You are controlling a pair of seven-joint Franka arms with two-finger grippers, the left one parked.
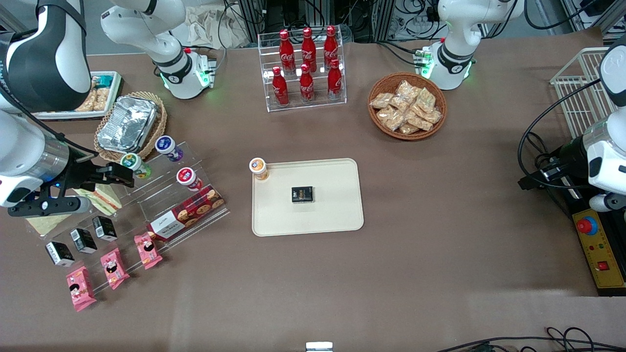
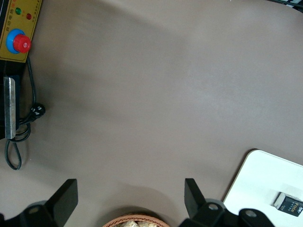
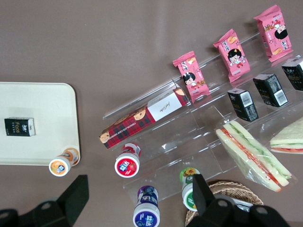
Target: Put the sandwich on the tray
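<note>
Lying on the clear acrylic stepped rack point(image 3: 199, 137), the sandwich point(image 3: 251, 155) you want is a clear-wrapped wedge with pale bread and a red and green strip of filling along its edge. A second wedge point(image 3: 289, 139) lies just beside it, cut off by the picture's edge. In the front view the sandwich point(image 1: 103, 196) shows partly under the right arm's gripper point(image 1: 105, 177), at the working arm's end of the table.

Your gripper point(image 3: 139, 196) hangs above the rack with its fingers spread wide and nothing between them; it is not touching the sandwich.

On the rack's steps near the wedges you can see small black cartons point(image 3: 243, 104), pink snack packets point(image 3: 190, 75), a long red plaid biscuit box point(image 3: 142, 118) and round-lidded cups point(image 3: 127, 165). A wicker basket holding a foil container point(image 1: 127, 123) stands beside the rack, farther from the front camera.

The tray point(image 1: 332, 215) sits at the middle of the table, well apart from the sandwich. It carries a small black box point(image 1: 303, 194) near its centre and an orange-lidded cup point(image 1: 258, 167) at one corner.
</note>
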